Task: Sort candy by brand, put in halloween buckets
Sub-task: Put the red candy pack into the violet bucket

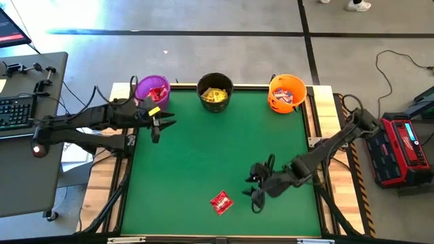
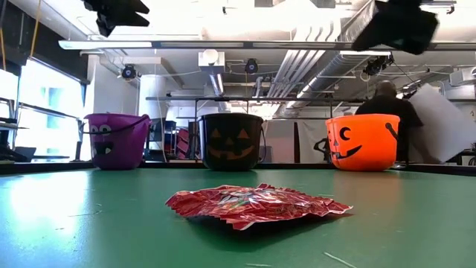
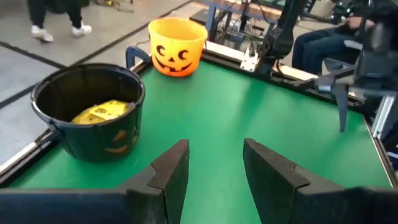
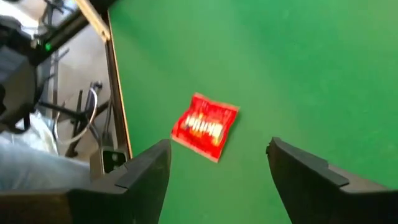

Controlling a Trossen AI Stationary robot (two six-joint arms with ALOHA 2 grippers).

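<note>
A: We take the black bucket [image 1: 215,91] as our reference. Where do the other containers stand?

B: We see three in a row along the far edge of the green desk [image 1: 203,156]. The purple bucket [image 1: 152,89] stands to one side of the black bucket, the orange bucket [image 1: 286,92] to the other, each well apart from it. Yellow packets [image 3: 101,112] lie inside the black bucket; red packets [image 1: 157,93] show in the purple one, and wrapped pieces show in the orange one — we cannot tell their kind.

A: Loose candy?

B: We find one red packet [image 1: 221,202] lying flat on the desk, well apart from the black bucket, toward the near edge.

A: State of the left tool?

B: The left tool [image 1: 161,125] hangs above the desk just beside the purple bucket, near the black bucket. Its fingers [image 3: 171,171] are spread and hold nothing.

A: And the right tool?

B: The right tool [image 1: 253,186] sits above the desk far from the black bucket, near the red packet but not touching it. Its fingers [image 4: 146,171] are spread wide — the packet lies on the desk ahead of them.
</note>
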